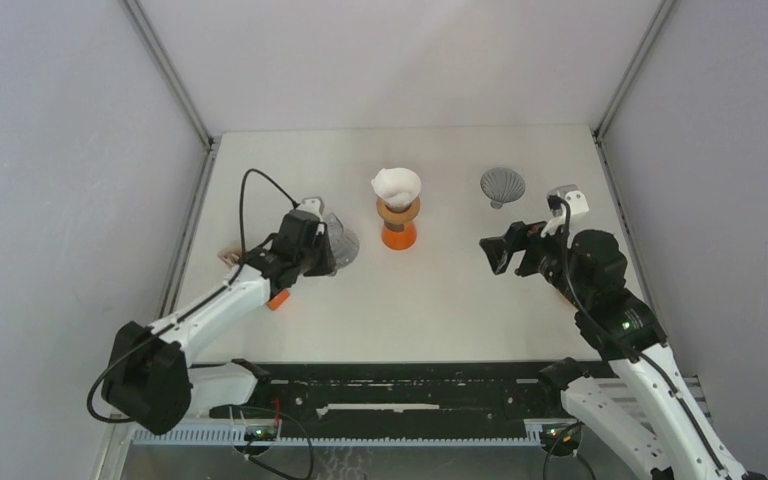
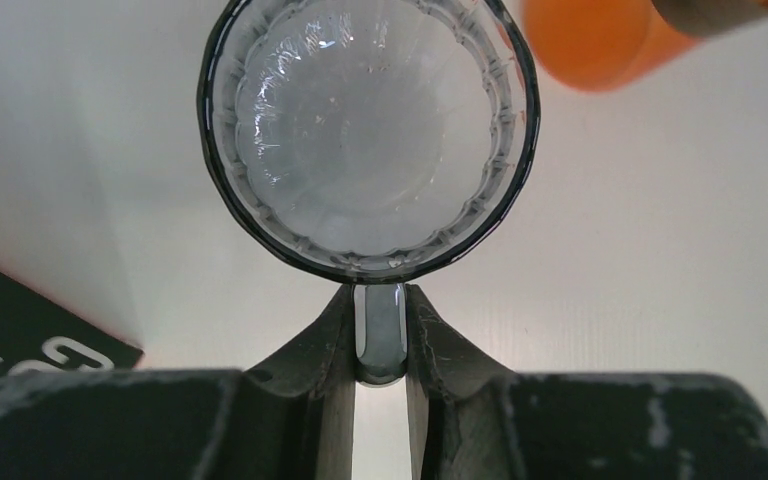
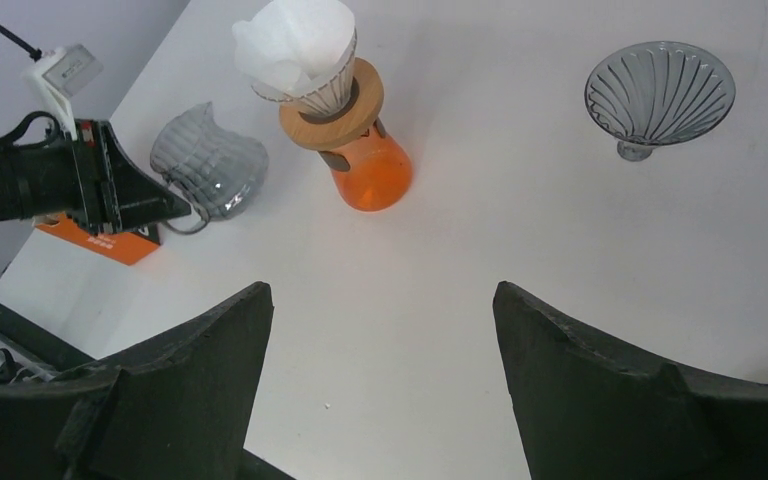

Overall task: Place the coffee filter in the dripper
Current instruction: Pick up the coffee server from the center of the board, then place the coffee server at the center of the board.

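- Glass handle (image 2: pixel 380 345) is clamped tight in my left gripper (image 2: pixel 380 305); the ribbed clear cup (image 2: pixel 368 130) it belongs to is just ahead of my fingers.
- Close beside it stands the orange carafe (image 1: pixel 398 234), with the white coffee filter (image 1: pixel 396 184) sitting in the dripper (image 3: pixel 322 98) on top.
- My right gripper (image 3: pixel 380 295) hangs spread wide, grasping nothing, near a second glass dripper (image 3: pixel 660 92).

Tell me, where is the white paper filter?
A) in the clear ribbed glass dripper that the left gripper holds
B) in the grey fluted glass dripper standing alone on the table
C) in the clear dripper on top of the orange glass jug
C: the white paper filter pokes out of the clear dripper that sits on top of the orange glass jug.
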`<state>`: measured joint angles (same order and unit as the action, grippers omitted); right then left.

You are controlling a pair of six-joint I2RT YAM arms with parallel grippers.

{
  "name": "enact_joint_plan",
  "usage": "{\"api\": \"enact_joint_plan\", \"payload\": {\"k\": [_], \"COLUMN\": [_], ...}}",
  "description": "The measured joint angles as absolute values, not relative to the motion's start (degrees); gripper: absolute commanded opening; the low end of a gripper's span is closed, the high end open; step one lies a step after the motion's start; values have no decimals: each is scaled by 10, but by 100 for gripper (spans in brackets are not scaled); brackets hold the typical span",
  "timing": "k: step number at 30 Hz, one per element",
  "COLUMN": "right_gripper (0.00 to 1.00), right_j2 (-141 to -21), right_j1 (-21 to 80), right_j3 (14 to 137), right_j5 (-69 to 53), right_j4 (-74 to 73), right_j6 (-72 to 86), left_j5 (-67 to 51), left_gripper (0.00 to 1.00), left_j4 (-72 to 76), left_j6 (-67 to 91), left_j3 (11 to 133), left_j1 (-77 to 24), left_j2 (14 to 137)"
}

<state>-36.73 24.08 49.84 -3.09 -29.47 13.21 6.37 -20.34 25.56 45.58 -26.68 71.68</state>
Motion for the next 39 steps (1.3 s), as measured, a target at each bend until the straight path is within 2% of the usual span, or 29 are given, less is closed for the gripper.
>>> {"api": "enact_joint_plan", "payload": {"k": [6,14,28,33,36,39], "right_gripper": [89,90,90,90,90,90], "right_j2": [-328,-308,-298,-300,-302,-305], "right_j1": [241,241,241,241,241,241], "right_j3": [475,446,444,444,444,444], "right_j5": [-33,-39,-31,-29,-27,-26], "right_j4": [-300,-312,-327,-332,-333,-333], "right_j6": [145,160,160,160,160,160], "left_j5": [55,22,-46,-50,-47,-38], "left_gripper": [2,2,5,12,26,35], "left_j4": [-209,-196,-185,-185,-185,-187], "left_j6": [269,240,102,61,44,33], "left_j3": [410,390,487,516,523,523], "left_j1": [-338,-413,-488,-504,-507,-508], "left_j2": [656,641,819,856,864,864]}}
